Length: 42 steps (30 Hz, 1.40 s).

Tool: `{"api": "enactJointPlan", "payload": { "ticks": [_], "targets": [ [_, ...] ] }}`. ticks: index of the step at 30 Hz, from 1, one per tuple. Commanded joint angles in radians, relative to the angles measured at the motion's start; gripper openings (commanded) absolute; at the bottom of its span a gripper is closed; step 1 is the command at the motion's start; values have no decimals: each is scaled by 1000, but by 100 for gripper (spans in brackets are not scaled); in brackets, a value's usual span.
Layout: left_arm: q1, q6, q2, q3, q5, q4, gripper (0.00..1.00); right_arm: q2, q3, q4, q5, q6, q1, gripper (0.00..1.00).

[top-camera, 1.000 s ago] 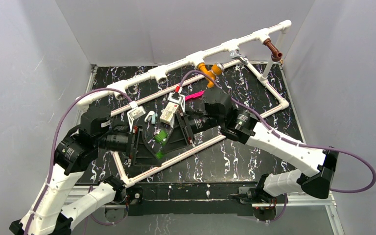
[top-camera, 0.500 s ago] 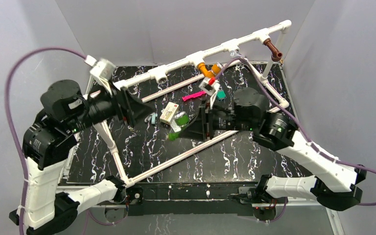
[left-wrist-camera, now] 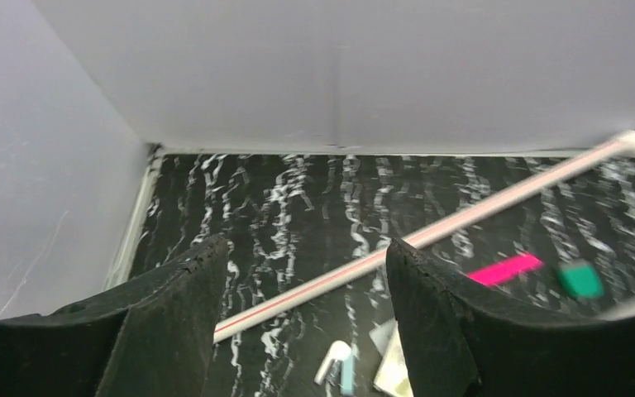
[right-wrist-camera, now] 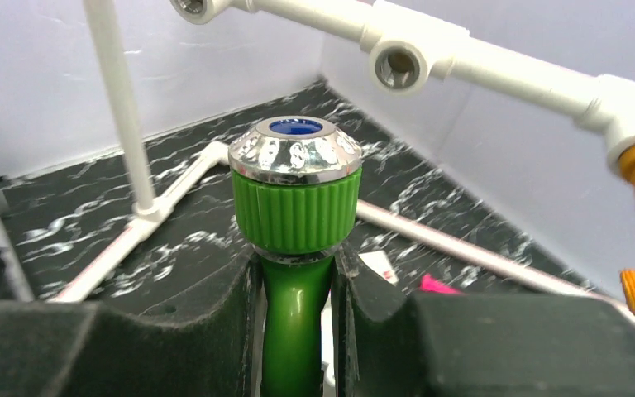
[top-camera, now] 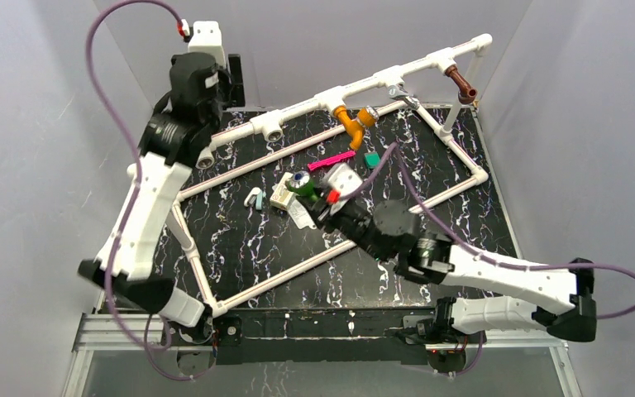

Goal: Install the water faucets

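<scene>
Two fingers of the right gripper (right-wrist-camera: 296, 281) are squeezing the green tap (right-wrist-camera: 296, 198) by its thin neck, in the air over the table. With so small a hold, it may twist and go in crooked later. The left gripper (left-wrist-camera: 306, 281) is hanging open, holding nothing.

A black, white-veined table (top-camera: 430, 223) carries a white pipe frame (top-camera: 463, 187), and inside the frame lie a pink strip (top-camera: 331, 160), a green block (top-camera: 371, 159), a cream box (top-camera: 281, 196) and a small teal-and-white clip (top-camera: 254, 198).
</scene>
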Motion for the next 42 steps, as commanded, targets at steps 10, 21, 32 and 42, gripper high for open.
{"api": "enactJointPlan", "payload": {
  "ticks": [10,21,32,42],
  "targets": [
    [194,-61,105,-125,69,99,68,195,-100,1015,414,-676,176,1],
    [194,-109,-9,-425,41,198,68,268,-10,859,346,-484,80,1],
    [195,-123,2,-523,37,232,68,296,48,718,271,-341,23,1],
    [193,-112,-10,-611,53,295,69,324,55,713,269,-304,-3,1]
  ]
}}
